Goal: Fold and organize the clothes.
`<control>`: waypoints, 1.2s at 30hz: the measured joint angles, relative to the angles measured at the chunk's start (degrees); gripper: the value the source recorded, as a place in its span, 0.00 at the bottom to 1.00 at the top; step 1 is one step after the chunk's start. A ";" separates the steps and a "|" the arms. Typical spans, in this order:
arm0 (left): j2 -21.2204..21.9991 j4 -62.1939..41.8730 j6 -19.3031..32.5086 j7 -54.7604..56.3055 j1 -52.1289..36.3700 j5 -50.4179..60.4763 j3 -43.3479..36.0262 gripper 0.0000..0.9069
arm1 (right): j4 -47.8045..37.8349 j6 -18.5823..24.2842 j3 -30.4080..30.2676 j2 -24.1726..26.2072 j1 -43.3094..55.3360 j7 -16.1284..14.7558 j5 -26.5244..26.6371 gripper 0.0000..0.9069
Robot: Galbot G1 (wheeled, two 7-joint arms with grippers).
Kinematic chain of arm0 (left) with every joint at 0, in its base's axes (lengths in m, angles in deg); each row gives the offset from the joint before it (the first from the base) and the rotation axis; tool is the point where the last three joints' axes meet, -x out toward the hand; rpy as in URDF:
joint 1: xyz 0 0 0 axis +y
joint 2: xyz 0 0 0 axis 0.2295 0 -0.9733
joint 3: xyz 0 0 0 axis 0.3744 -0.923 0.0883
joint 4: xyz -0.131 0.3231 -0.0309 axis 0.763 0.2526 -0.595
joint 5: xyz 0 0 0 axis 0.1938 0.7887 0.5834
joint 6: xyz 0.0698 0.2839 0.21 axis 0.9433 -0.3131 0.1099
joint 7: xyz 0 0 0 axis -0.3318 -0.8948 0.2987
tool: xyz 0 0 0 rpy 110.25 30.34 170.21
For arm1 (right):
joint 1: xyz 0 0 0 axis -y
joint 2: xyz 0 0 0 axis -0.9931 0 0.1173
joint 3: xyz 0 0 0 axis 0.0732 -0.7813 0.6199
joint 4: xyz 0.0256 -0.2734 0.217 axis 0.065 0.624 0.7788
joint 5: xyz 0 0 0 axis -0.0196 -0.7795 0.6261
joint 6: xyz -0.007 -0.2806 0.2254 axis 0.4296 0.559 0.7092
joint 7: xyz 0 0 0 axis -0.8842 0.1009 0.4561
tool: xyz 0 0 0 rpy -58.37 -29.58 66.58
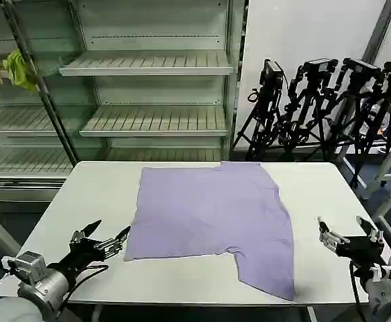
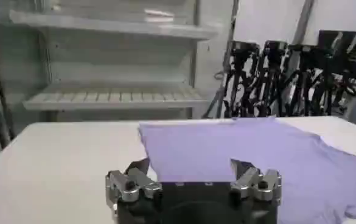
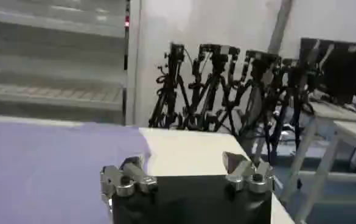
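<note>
The lavender T-shirt (image 1: 212, 215) lies partly folded on the white table (image 1: 94, 194), plain side up, with one part reaching toward the front edge at the right. My left gripper (image 1: 108, 237) hovers open at the shirt's front left corner, nothing between its fingers. In the left wrist view the T-shirt (image 2: 251, 152) spreads out just beyond the open left gripper (image 2: 193, 167). My right gripper (image 1: 348, 231) stands open to the right of the shirt, over bare table. The right wrist view shows the open right gripper (image 3: 184, 164) with the T-shirt (image 3: 50, 164) off to one side.
Metal shelves (image 1: 148, 64) stand behind the table, with a yellow-green cloth (image 1: 17, 67) hanging at the far left. Several black tripods (image 1: 316, 107) crowd the back right. Bare tabletop lies on both sides of the shirt.
</note>
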 measured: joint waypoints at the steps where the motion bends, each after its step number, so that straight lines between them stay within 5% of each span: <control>1: 0.14 -0.44 0.00 0.07 -0.18 0.13 -0.34 1.00 | 0.06 -0.02 -0.59 -0.24 -0.11 0.00 -0.35 1.00; 36: 3.07 -5.56 0.03 -0.53 -0.29 6.35 -7.67 1.00 | -3.42 0.25 -14.29 -6.67 -0.30 -0.72 -5.75 1.00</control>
